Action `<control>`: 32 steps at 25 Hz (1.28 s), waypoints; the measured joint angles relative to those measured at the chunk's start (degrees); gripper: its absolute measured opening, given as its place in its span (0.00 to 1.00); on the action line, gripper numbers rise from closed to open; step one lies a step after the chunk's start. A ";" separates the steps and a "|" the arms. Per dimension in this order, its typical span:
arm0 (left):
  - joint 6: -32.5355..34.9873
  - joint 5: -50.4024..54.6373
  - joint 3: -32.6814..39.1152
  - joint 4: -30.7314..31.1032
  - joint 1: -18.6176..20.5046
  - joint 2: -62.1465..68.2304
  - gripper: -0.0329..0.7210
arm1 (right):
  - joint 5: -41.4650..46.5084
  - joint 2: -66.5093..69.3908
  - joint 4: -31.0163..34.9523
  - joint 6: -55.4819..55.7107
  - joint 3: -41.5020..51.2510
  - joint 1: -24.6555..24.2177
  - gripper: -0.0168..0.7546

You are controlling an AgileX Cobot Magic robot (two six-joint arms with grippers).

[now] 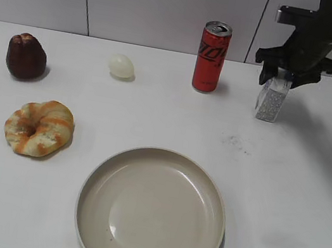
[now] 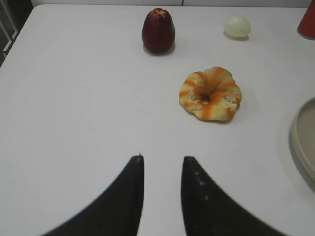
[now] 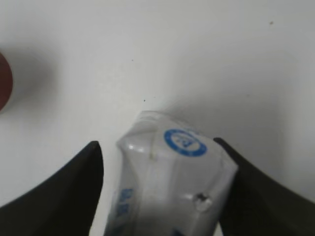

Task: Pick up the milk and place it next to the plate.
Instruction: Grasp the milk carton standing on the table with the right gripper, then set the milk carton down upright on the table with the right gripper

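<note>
The right tool straddles the top of the milk, which stands far right on the desk, right of the can; whether it grips, I cannot tell. The left tool is narrowly parted, holding nothing. The plate lies near centre.

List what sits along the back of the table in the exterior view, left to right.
Dark red fruit → white egg → red soda can → milk, with the right gripper at its top.
</note>
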 joint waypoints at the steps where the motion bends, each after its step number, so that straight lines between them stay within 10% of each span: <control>1: 0.00 0.00 0.00 0.00 0.00 0.00 0.32 | 0.00 0.24 0.00 0.00 0.00 0.00 0.64; 6: 0.00 0.00 0.00 0.00 0.00 0.00 0.32 | 0.23 0.29 -0.55 0.04 -0.27 0.05 0.41; 22: 0.00 0.00 0.00 0.00 0.00 0.00 0.32 | 19.16 -7.80 -5.15 -5.35 -6.78 1.78 0.40; 32: 0.00 0.00 0.00 0.00 0.00 0.00 0.32 | 19.58 -13.87 5.88 -26.15 -6.34 17.39 0.40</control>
